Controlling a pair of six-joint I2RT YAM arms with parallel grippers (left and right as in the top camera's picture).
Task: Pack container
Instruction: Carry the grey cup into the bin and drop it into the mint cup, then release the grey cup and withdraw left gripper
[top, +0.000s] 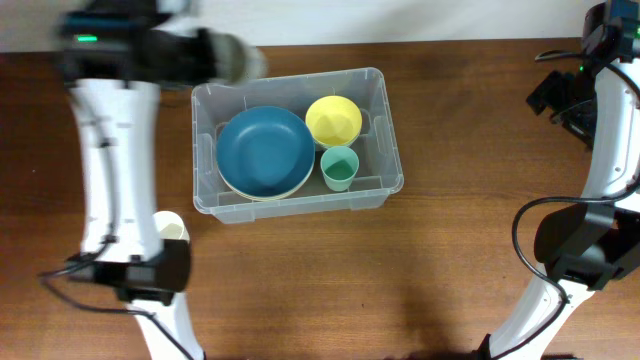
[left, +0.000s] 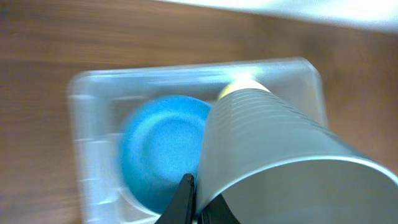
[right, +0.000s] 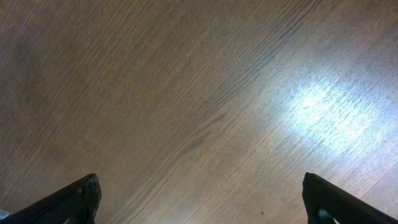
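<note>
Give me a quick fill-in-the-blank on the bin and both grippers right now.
In the container, the bowl beside the blue dish is ____ in colour.
The left gripper is shut on a grey ____.
The right gripper stands ____ above the wooden table.
Missing words: yellow; cup; open.

Legible text, labels, brands, numbers: none on the container (top: 300, 204), table (top: 460, 250) or pale cup (left: 280, 155), though blur may hide small print in the left wrist view.
</note>
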